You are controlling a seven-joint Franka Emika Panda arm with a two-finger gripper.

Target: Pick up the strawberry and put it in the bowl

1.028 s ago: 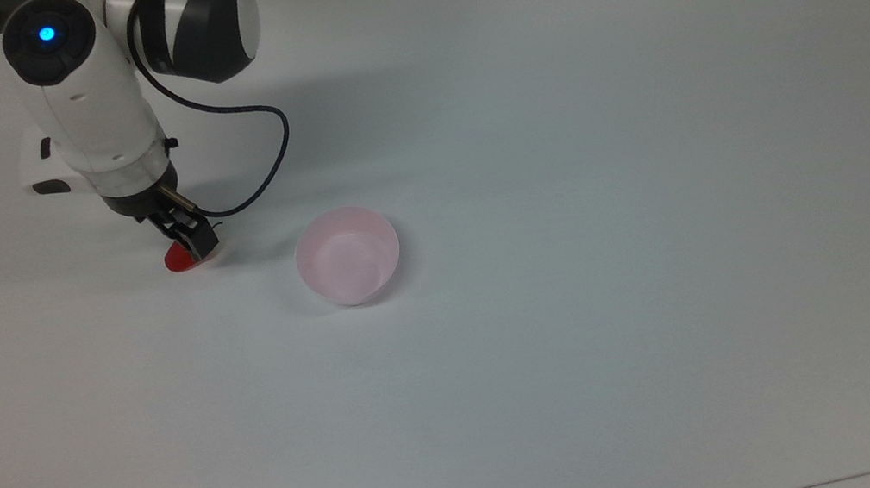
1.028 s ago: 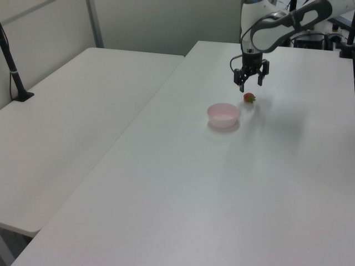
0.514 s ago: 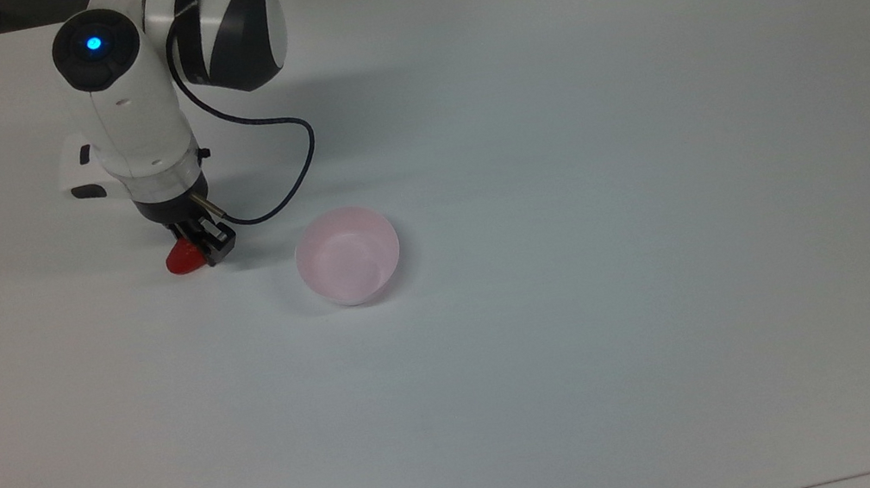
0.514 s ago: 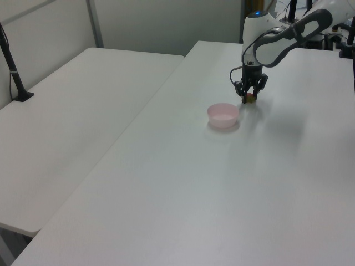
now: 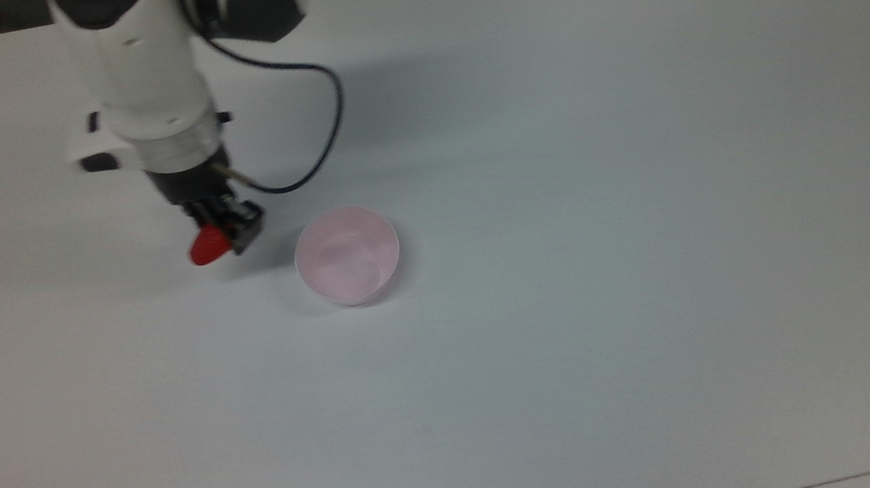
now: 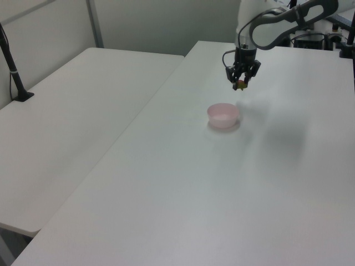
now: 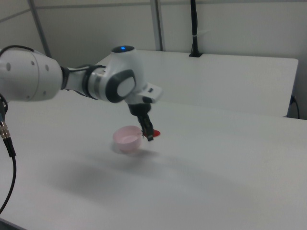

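Strawberry (image 5: 207, 247), glossy red and cone-shaped, sits clamped between the gripper (image 5: 228, 230) fingers, lifted off the smooth white table (image 5: 583, 299) where it lay a second ago. The thin-walled pale pink bowl (image 5: 348, 255) stands clear at the gripper's four o'clock in the top view.
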